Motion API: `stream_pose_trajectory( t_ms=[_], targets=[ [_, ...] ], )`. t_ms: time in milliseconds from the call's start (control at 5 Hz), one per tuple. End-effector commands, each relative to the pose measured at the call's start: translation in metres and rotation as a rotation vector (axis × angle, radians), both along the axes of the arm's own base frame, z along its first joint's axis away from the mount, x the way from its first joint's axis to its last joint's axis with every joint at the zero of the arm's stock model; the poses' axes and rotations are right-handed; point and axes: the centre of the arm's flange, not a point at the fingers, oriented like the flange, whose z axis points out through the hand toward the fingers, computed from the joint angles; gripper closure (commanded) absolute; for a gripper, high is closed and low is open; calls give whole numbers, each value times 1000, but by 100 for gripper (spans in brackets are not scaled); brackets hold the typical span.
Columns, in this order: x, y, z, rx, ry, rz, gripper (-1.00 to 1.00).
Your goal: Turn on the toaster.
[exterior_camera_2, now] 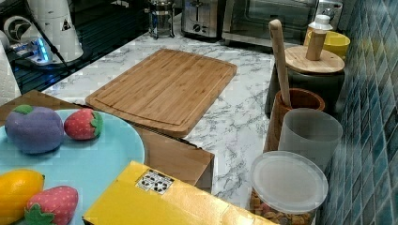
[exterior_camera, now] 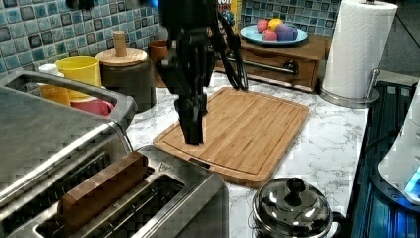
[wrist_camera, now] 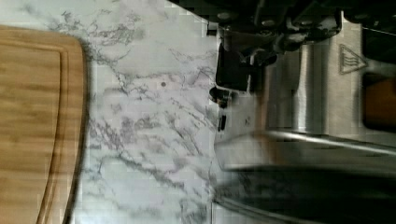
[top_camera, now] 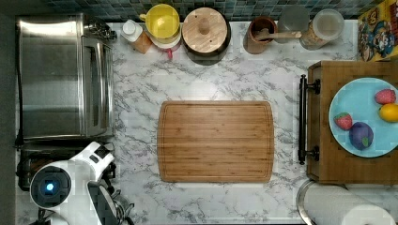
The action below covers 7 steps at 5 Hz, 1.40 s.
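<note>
The toaster (exterior_camera: 148,198) is the small steel box at the front of the left view, with two long top slots and a brown wooden slab standing in the far slot. In the wrist view its steel end (wrist_camera: 308,107) carries a black lever knob (wrist_camera: 231,72) facing the marble. My gripper (exterior_camera: 192,136) hangs just past that end of the toaster, over the bare marble short of the cutting board, shut with nothing in it. In the top view my white arm (top_camera: 70,183) covers most of the toaster. The right view has the toaster (exterior_camera_2: 202,18) far away at the top.
A big steel toaster oven (top_camera: 61,77) stands beside the toaster. A bamboo cutting board (top_camera: 216,140) lies mid-counter. A lidded steel pot (exterior_camera: 292,208) sits close to the toaster. Jars and cups (top_camera: 204,30) line the tiled wall. A paper towel roll (exterior_camera: 356,49) and a fruit plate (top_camera: 361,117) stand farther off.
</note>
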Motion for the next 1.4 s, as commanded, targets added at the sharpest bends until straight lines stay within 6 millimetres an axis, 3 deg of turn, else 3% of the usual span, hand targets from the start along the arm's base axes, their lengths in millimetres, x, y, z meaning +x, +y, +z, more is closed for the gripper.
stream_pose_trajectory(
  t_ms=[200,600,1400],
  targets=[
    [11,-2,-10,23,-7,-162,100],
    [18,4,-32,-28,7,-153,100],
    [50,-42,-102,-136,173,-245,100]
  ],
)
